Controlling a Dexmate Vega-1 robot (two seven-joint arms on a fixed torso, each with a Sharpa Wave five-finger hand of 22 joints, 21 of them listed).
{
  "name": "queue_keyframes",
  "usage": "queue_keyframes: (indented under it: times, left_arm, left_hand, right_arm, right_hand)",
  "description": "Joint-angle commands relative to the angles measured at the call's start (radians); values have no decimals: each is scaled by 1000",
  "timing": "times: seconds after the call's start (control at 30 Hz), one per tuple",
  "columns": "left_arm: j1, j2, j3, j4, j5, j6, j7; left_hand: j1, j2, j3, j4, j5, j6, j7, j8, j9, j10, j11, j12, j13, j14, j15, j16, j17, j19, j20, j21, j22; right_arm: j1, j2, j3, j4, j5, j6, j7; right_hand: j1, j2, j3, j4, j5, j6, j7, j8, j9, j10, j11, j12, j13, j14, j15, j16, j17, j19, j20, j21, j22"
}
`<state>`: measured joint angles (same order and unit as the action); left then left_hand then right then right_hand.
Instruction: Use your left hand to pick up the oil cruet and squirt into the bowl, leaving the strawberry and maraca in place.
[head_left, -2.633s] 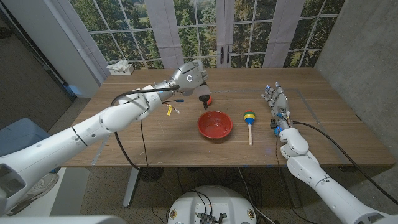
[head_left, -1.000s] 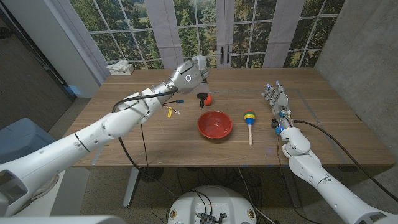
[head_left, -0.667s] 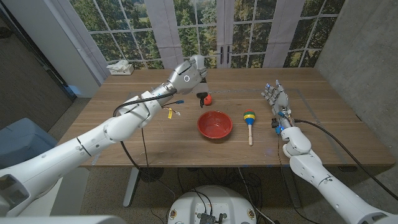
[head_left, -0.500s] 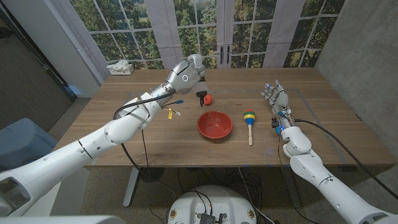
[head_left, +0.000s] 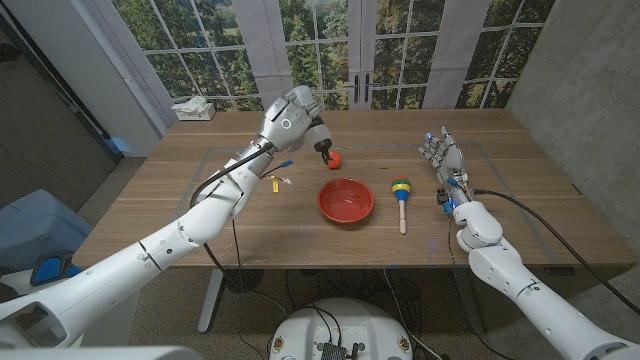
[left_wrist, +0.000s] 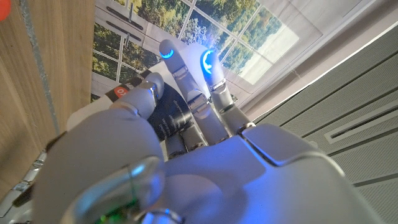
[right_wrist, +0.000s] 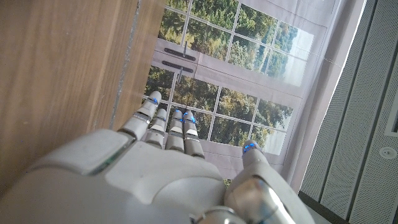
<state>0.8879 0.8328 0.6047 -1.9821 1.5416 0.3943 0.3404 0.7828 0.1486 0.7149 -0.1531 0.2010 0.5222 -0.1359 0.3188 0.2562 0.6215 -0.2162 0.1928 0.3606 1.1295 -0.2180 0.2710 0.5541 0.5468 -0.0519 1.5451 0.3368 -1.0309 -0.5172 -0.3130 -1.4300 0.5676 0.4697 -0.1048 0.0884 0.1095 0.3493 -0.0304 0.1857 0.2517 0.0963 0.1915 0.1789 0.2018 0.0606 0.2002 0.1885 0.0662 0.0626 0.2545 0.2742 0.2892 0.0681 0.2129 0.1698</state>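
My left hand (head_left: 293, 117) hovers over the far middle of the table and grips the oil cruet (head_left: 321, 144), whose dark end juts out below the fingers. In the left wrist view the cruet (left_wrist: 163, 113) is a dark bottle with a red label, clasped between the fingers (left_wrist: 211, 81). The strawberry (head_left: 336, 158) lies on the table just beneath the cruet's end. The red bowl (head_left: 346, 201) sits nearer the front, in the middle. To its right lies the maraca (head_left: 402, 190). My right hand (head_left: 444, 160) stands at the right with its fingers straight, holding nothing.
Small yellow and blue bits (head_left: 275, 178) hang left of the bowl, from my left forearm. A white object (head_left: 192, 108) sits at the table's far left corner. Windows stand behind the table's far edge.
My left hand has turned and drawn slightly back and left with the cruet, whose dark end has risen a little above the strawberry. The right hand, bowl and maraca have not moved.
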Motion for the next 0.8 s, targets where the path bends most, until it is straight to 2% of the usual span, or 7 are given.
queue_keyframes:
  times: [0.03,0.23,0.3,0.8]
  left_arm:
    - [52,-67,-22,14,-197,68,75]
    - [64,-90,-32,15,-297,81,94]
    - [74,-114,-39,15,-335,105,102]
    - [108,-120,-96,-20,-604,85,127]
  left_hand:
    - [-11,3,0,8,-1,12,6,-6,0,29,2,10,-1,11,-20,-4,3,7,-140,-2,-3]
    - [-23,10,2,14,0,17,8,-8,-3,30,2,10,-8,10,-20,-6,5,6,-139,-7,-12]
    - [-24,10,3,14,0,18,9,-9,-3,30,2,10,-9,9,-20,-7,4,7,-139,-7,-13]
    - [-62,18,11,30,1,29,23,-18,-13,39,3,14,-26,-2,-19,-25,-6,10,-136,-21,-42]
  right_arm:
    - [-8,-19,0,-38,-8,-32,-11]
    - [-9,-26,-2,-51,-15,-45,-18]
    - [-9,-28,-3,-53,-20,-47,-20]
    - [-1,-31,-7,-64,-28,-66,-27]
  right_hand:
    - [-3,6,0,-4,1,2,-7,0,2,8,1,-2,5,3,2,-1,2,9,-2,-1,6]
    - [-3,7,0,-5,2,3,-8,0,2,7,0,-3,5,3,2,-1,2,9,-2,-2,6]
    - [-3,7,0,-5,2,3,-7,0,2,8,1,-3,5,2,2,-1,2,9,-2,-2,6]
    - [-3,7,0,-6,2,2,-6,0,2,7,-1,-3,5,2,2,-3,2,10,-3,-4,6]
